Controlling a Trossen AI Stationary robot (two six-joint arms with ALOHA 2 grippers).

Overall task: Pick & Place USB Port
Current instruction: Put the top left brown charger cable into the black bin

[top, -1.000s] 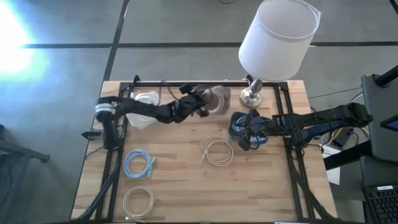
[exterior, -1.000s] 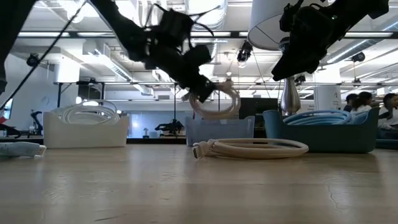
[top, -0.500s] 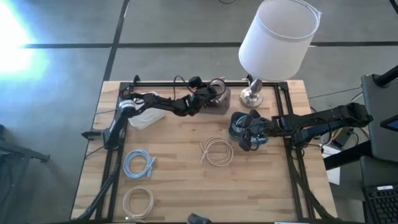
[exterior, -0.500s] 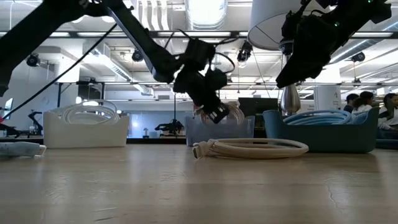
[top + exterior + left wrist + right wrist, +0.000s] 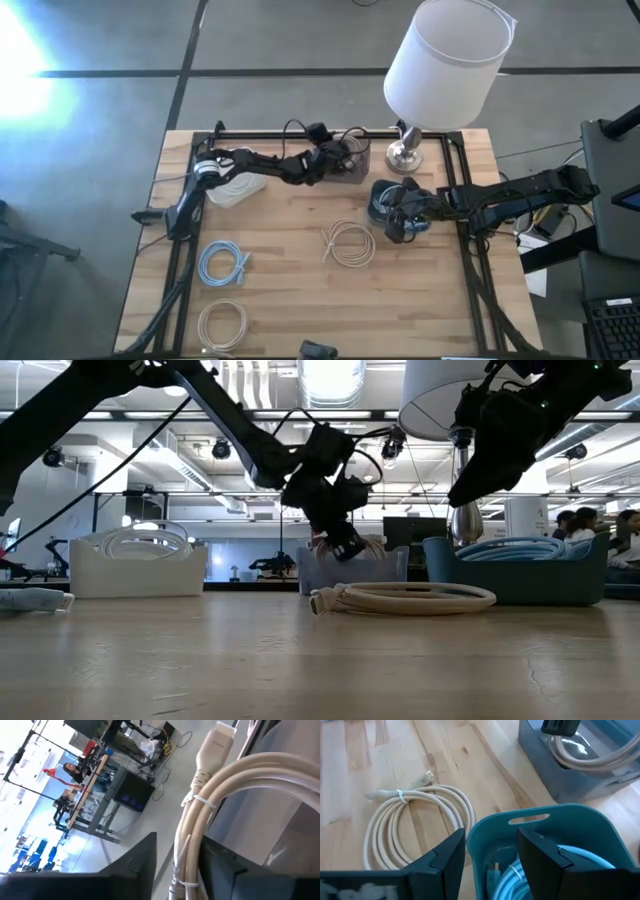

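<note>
My left gripper (image 5: pixel 333 162) reaches across the far side of the table and is opening around a coil of beige USB cable (image 5: pixel 192 835), held over the open grey bin (image 5: pixel 362 150). In the low view the coil (image 5: pixel 366 546) hangs at the bin's rim (image 5: pixel 385 568). My right gripper (image 5: pixel 490 851) is open and hovers above the blue bin (image 5: pixel 545 822), which holds a blue cable (image 5: pixel 520 875). A second beige coil (image 5: pixel 348 243) lies flat on the table in front of both bins. My left gripper has the bundled strands of the beige coil (image 5: pixel 186 862) between its two opening fingers (image 5: pixel 142 860), next to a white tie. The fingers slant down from the table's left. The coil is lifted clear and hangs partly inside the grey bin, its connector end (image 5: pixel 216 744) pointing away.
A lamp with a large white shade (image 5: pixel 445 60) stands on its metal base (image 5: pixel 405 155) right of the grey bin. A white bin (image 5: pixel 235 185) sits far left. A blue coil (image 5: pixel 222 265) and a white coil (image 5: pixel 222 322) lie near the left front.
My left gripper has carried the beige coil toward the table's far right, over the grey bin, and has come down so the coil hangs at the bin's rim. My right gripper has kept still.
</note>
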